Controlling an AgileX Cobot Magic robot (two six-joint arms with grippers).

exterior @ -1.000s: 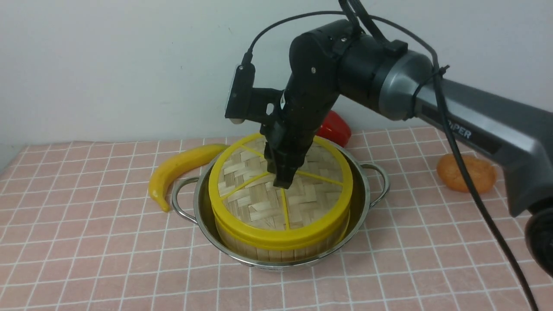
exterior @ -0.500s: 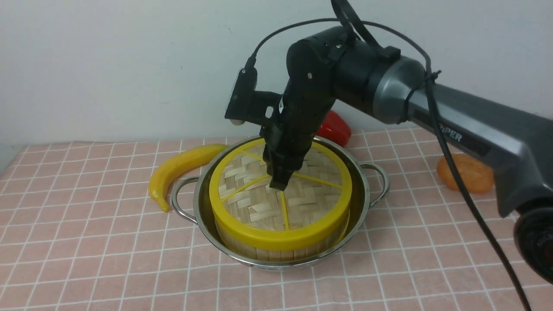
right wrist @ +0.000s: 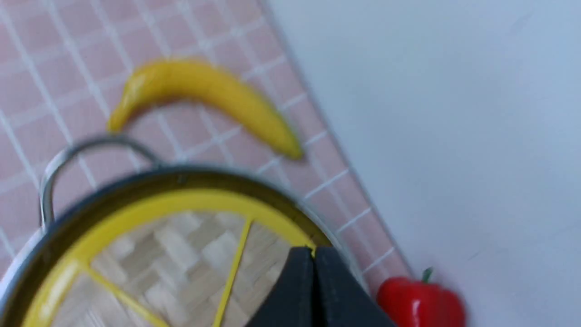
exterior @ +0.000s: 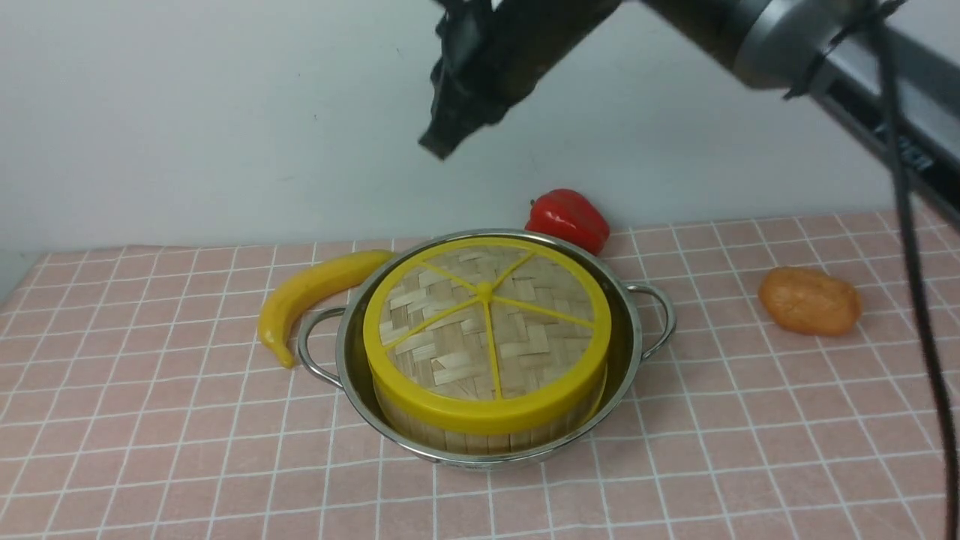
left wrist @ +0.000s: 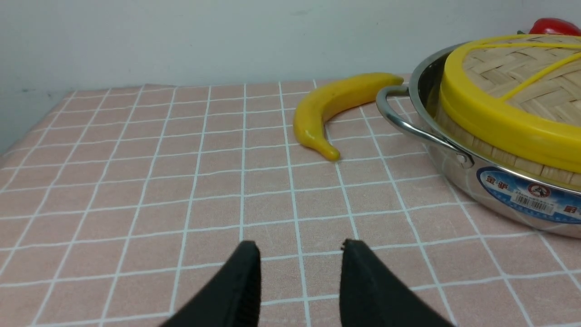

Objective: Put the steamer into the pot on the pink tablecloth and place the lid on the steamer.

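On the pink tablecloth (exterior: 150, 420), near its middle, the pot (exterior: 628, 330) is seen standing with its 2 wire side handles out to left and right. Inside it the steamer (exterior: 480, 436) is seated, its slatted bamboo wall visible just above the pot's near rim. The lid (exterior: 487, 330) is laid flat on the steamer, covering it fully; 5 thin yellow spokes are counted running from the small centre knob to the thick yellow rim. The steamer's contents are hidden by the lid.

A banana (exterior: 315, 289) is laid on the cloth at the pot's left, its far tip close to or touching the pot's rim; which cannot be told. A red pepper (exterior: 568, 216) is placed just behind the pot. An orange lump (exterior: 810, 301), possibly a toy fruit, is set well apart to the right.

The right gripper (exterior: 439, 146) is held high above the pot, clear of the lid, with nothing gripped. In the right wrist view its fingertips (right wrist: 299, 261) are pressed together with no gap, though that view is blurred. The right arm is seen crossing the top right of the front view.

The left gripper (left wrist: 299, 247) is shown only in the left wrist view, low over bare cloth, well to the pot's left. Its jaws are spread apart and nothing is held between them.
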